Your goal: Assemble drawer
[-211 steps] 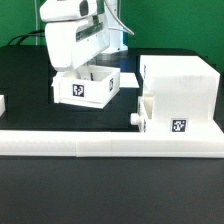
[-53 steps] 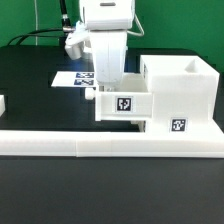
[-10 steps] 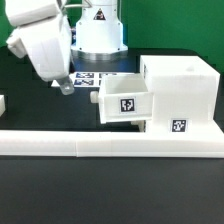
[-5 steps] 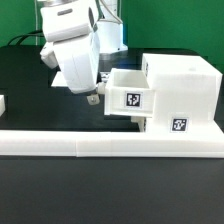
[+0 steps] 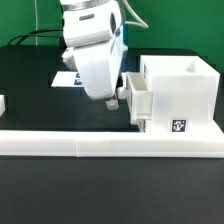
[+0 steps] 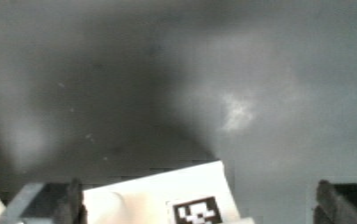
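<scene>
One large white casing (image 5: 180, 92). One small slide-in box (image 5: 141, 99), sitting partly in the casing's upper slot. One long low rail (image 5: 110, 142) along the front. One flat sheet of printed tags (image 5: 66, 79), partly hidden. One arm, one claw (image 5: 110, 101).

Casing (image 5: 180, 95): at the exterior view's right, just behind the rail (image 5: 110, 141).
Slide-in box (image 5: 139, 97): partly inside the casing, projecting toward the exterior view's left.
Gripper (image 5: 112, 101): just left of that box.
Marker board (image 5: 68, 78): behind the gripper, on the table (image 5: 30, 90).
</scene>
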Robot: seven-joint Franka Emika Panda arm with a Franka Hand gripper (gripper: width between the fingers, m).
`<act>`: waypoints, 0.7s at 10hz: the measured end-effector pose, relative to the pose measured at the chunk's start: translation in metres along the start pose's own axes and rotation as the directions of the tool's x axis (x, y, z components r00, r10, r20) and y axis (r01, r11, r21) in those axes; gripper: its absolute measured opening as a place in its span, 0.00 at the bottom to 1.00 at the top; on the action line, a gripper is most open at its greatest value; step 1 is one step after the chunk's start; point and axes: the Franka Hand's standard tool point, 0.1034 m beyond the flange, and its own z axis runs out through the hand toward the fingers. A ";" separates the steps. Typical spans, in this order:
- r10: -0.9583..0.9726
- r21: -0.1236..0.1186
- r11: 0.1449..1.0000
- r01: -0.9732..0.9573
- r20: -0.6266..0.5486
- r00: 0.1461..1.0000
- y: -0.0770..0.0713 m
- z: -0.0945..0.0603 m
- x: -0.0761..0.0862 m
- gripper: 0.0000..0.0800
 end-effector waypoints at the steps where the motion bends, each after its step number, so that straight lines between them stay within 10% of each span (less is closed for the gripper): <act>1: 0.010 0.002 1.000 -0.010 -0.001 1.000 -0.001 0.001 0.008 0.81; 5: 0.015 0.008 1.000 -0.015 -0.001 1.000 -0.003 0.004 0.013 0.81; 7: -0.033 0.039 0.999 0.033 0.002 0.999 -0.002 -0.002 -0.018 0.81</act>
